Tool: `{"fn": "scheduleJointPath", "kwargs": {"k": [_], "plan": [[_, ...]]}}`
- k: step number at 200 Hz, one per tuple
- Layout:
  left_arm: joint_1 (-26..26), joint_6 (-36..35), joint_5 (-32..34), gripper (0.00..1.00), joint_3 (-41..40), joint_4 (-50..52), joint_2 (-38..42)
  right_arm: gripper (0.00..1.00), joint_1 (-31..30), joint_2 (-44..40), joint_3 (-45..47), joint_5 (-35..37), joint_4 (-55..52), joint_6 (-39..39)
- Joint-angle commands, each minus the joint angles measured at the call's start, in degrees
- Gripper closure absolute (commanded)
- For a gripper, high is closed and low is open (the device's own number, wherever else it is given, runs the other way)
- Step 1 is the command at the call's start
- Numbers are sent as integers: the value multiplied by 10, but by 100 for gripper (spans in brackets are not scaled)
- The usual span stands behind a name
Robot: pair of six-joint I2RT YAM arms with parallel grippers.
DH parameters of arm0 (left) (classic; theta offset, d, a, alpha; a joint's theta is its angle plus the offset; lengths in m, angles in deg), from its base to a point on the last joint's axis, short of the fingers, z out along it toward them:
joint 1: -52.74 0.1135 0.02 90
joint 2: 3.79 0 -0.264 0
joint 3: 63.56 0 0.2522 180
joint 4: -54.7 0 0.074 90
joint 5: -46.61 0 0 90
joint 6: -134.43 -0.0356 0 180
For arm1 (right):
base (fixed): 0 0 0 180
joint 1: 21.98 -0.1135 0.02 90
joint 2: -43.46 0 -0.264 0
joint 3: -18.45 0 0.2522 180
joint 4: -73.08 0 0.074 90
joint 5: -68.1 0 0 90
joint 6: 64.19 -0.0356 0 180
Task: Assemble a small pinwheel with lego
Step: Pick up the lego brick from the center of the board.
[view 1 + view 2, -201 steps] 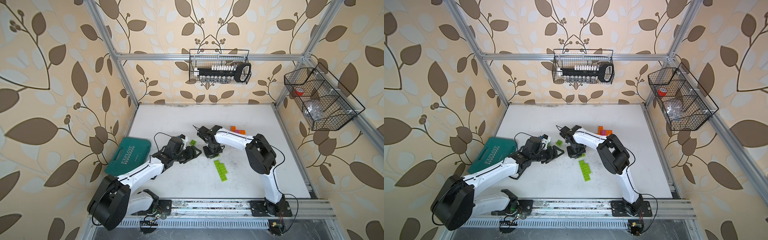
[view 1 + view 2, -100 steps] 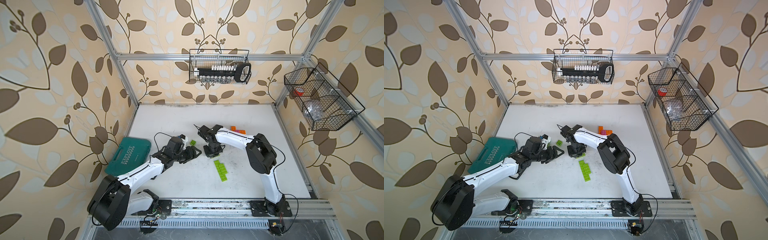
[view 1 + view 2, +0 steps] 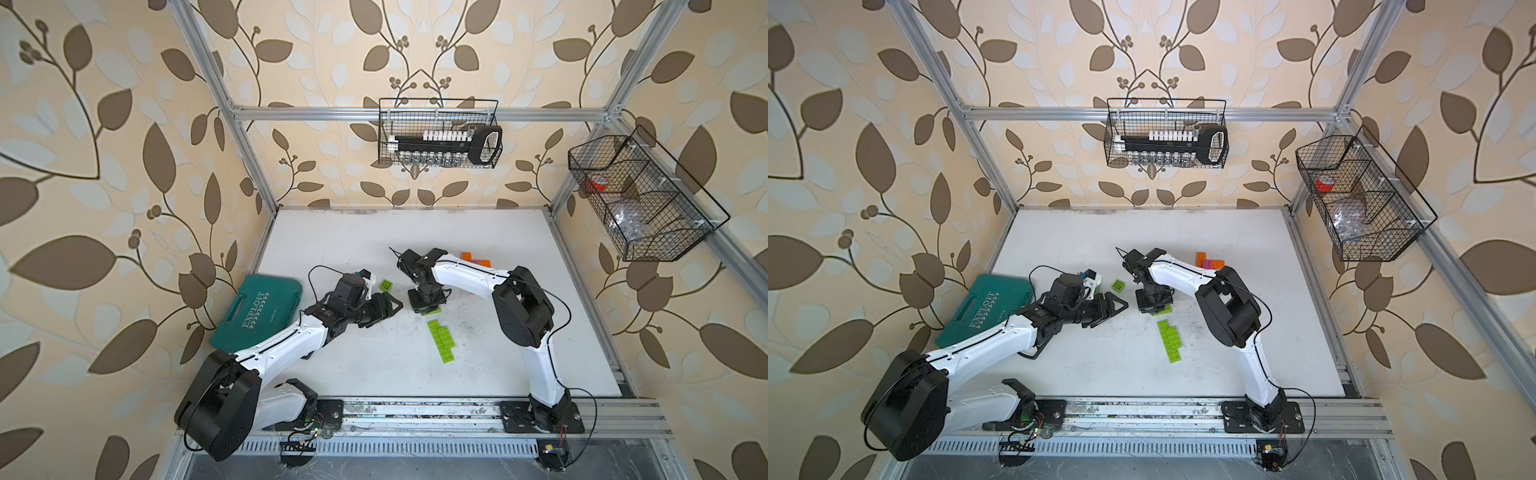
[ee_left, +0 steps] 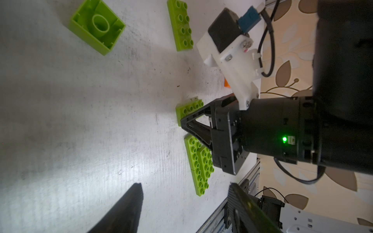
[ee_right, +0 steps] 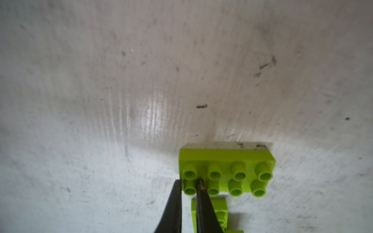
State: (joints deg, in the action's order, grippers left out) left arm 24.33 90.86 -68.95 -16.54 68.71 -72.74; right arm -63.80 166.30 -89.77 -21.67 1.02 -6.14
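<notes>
My right gripper (image 5: 189,181) points straight down at the table's middle. Its fingers are shut on a corner stud of a lime-green oblong lego brick (image 5: 226,161) that lies flat, and in both top views the gripper (image 3: 428,305) covers most of that brick (image 3: 1166,308). Several more lime-green bricks (image 3: 442,340) lie joined in a strip just nearer the front. A small green square brick (image 4: 96,26) lies upside down near my left gripper (image 3: 388,307). That gripper (image 4: 185,184) hovers low, open and holding nothing. Orange bricks (image 3: 467,255) and a pink one (image 3: 1206,263) sit behind the right arm.
A teal tool case (image 3: 257,311) lies at the table's left edge beside the left arm. Another lime-green oblong brick (image 4: 180,24) lies apart, beyond the right gripper. Wire baskets hang on the back wall (image 3: 440,133) and the right wall (image 3: 640,199), above the table.
</notes>
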Motion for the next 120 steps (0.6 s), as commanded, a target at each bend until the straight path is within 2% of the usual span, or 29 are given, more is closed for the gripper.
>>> {"fn": "scheduleJointPath", "kwargs": {"k": [1,64,81,108,120], "plan": [[5,-15,-4,31,10,0,4,91,3,9,7,4,1,-3],[3,-39,12,31,20,29,-5,94,3,-7,14,-8,7,11],[-12,-63,54,30,36,77,-3,94,3,-24,20,-15,13,25],[-67,-91,147,30,68,147,-12,94,11,-54,38,-30,14,54],[-91,-93,168,30,77,155,-24,94,21,-69,52,-40,17,65]]}}
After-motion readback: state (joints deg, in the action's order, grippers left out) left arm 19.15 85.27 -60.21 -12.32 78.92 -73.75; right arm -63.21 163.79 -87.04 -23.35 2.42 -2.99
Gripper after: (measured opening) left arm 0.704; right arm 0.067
